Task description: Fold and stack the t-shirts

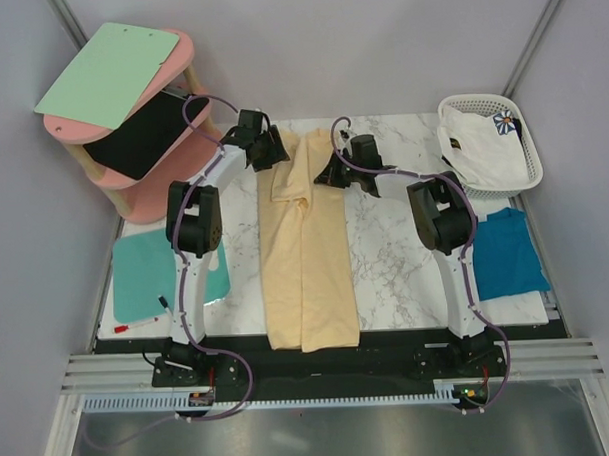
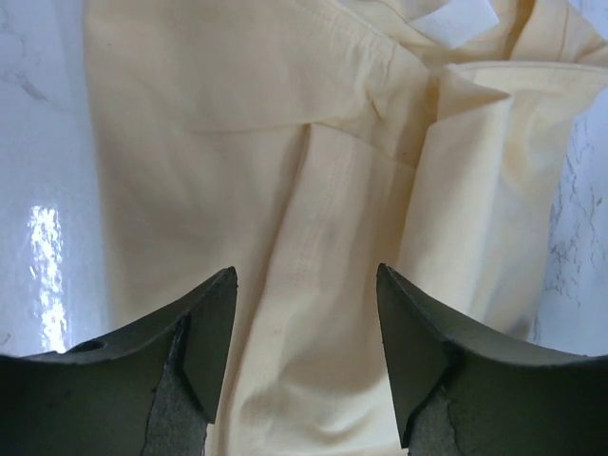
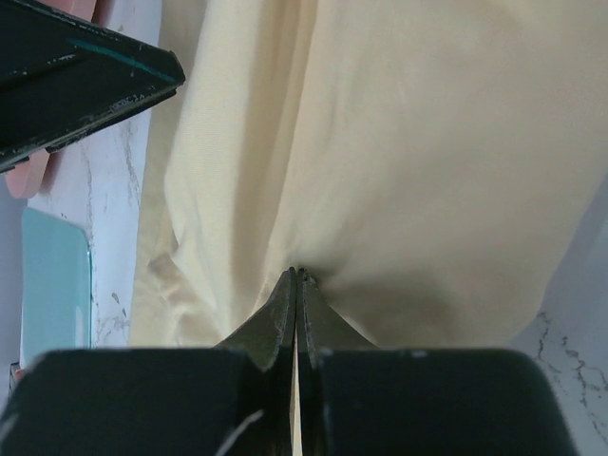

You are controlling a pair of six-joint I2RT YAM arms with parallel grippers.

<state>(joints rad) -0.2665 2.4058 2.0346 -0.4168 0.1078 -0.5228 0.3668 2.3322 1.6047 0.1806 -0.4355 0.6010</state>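
**A:** What has the right gripper (image 3: 297, 274) got?

**B:** Its jaws are pressed together on a small pucker of the pale yellow t-shirt (image 1: 306, 268), at the far right edge of the cloth.

**A:** And the left gripper (image 2: 304, 271)?

**B:** Its jaws stand well apart with nothing held between them. It hangs over the far left part of the same shirt, and the cloth shows through the gap. I cannot tell whether the tips touch the cloth.

**A:** How does that shirt lie?

**B:** It is folded into a long narrow strip down the middle of the marble table (image 1: 386, 255). The long axis runs from the near edge, between the two arm bases, straight away to the far edge. The far end, by the grippers, is bunched and creased, and the near end lies flat.

**A:** Where are the other shirts?

**B:** The teal-blue t-shirt (image 1: 506, 256) lies flat at the table's right edge, beside the right arm. The white t-shirt (image 1: 482, 147) is heaped in the white basket (image 1: 460, 107) at the far right corner. A turquoise board (image 1: 141, 274) lies on the left, beside the left arm.
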